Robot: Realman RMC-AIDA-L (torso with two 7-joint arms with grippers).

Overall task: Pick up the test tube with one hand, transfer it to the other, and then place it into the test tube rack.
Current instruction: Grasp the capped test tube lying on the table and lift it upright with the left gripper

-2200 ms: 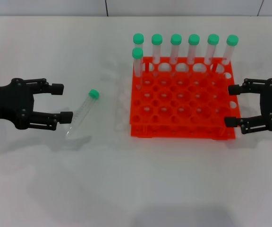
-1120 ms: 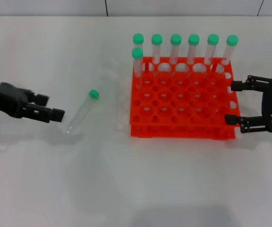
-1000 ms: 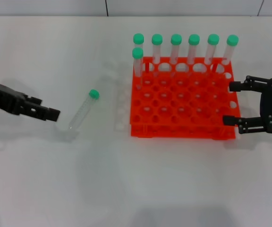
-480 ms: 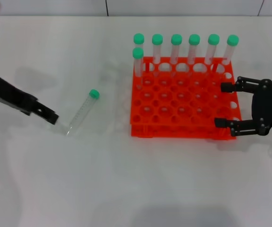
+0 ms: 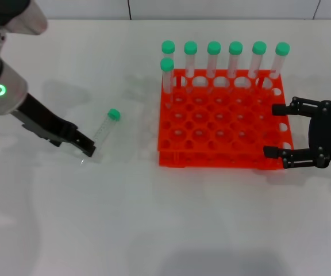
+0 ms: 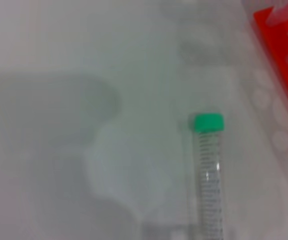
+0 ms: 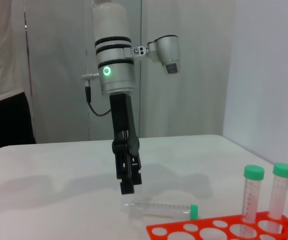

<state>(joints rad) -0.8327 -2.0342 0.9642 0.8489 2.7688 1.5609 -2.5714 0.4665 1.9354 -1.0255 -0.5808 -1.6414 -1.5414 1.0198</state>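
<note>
White table (image 5: 171, 230), bare across the near side, pale wall panels at the far edge.

Nearest of the working things: the right gripper (image 5: 279, 131), black, fingers spread wide, parked well above the table just beside the right side of the orange rack (image 5: 223, 141), holding nothing.

On the other side, at about the same depth, the left gripper (image 5: 87, 148) angled steeply down from a silver-white arm with a glowing green ring, tip poised at the tapered end of the loose test tube (image 5: 101, 132). Fingers edge-on in the head view and absent from the left wrist view, but spread wide. From the right wrist view, tip hanging just above the tube rather than around it.

Tube lying flat on the table, well apart from the rack on its left, green cap pointing away from the robot.

Farther back, seven capped tubes (image 5: 214, 57) standing upright in the rack's far holes.

By the look of it, an early stage: tube not yet lifted; pickup, handover to the right gripper and seating in a free hole all left to do.
</note>
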